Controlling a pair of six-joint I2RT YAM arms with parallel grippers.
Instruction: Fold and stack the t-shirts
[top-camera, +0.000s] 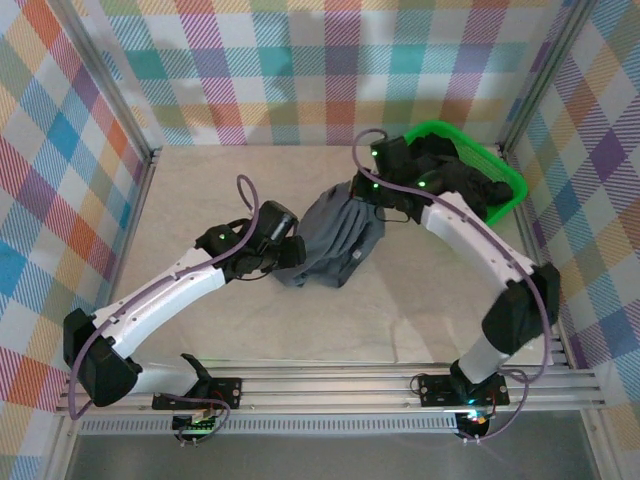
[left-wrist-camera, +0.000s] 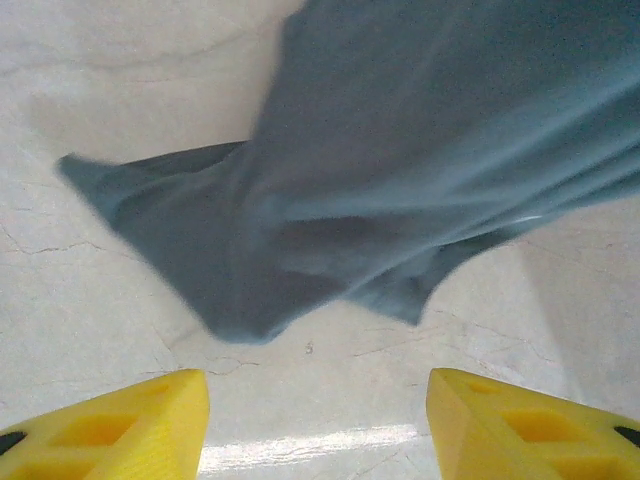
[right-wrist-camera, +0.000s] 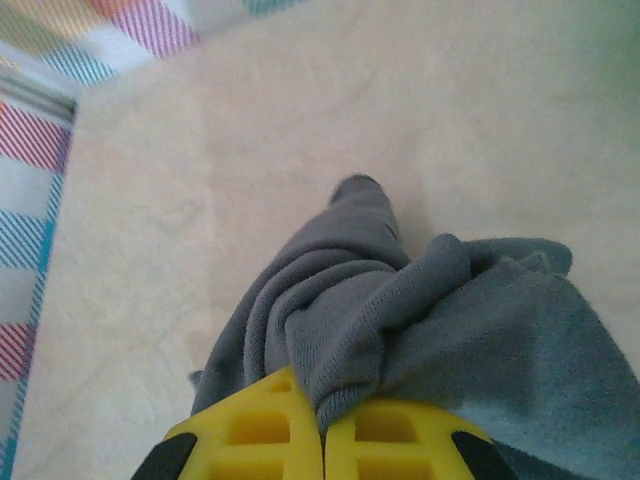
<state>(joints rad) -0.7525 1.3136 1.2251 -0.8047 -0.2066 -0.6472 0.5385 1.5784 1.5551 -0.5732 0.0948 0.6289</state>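
Note:
A slate blue-grey t-shirt (top-camera: 335, 240) hangs bunched in the middle of the table, its lower part resting on the surface. My right gripper (right-wrist-camera: 323, 430) is shut on a fold of this t-shirt (right-wrist-camera: 420, 320) at its upper end, next to the basket. My left gripper (left-wrist-camera: 318, 430) is open just short of the shirt's lower edge (left-wrist-camera: 400, 170), with bare table between its yellow fingers (left-wrist-camera: 120, 425). In the top view the left gripper (top-camera: 290, 252) sits at the shirt's left side. Dark t-shirts (top-camera: 465, 178) lie heaped in the basket.
A bright green plastic basket (top-camera: 505, 180) stands at the back right corner. Plaid walls with metal posts enclose the pale table (top-camera: 200, 200). A metal rail (top-camera: 330, 385) runs along the near edge by the arm bases.

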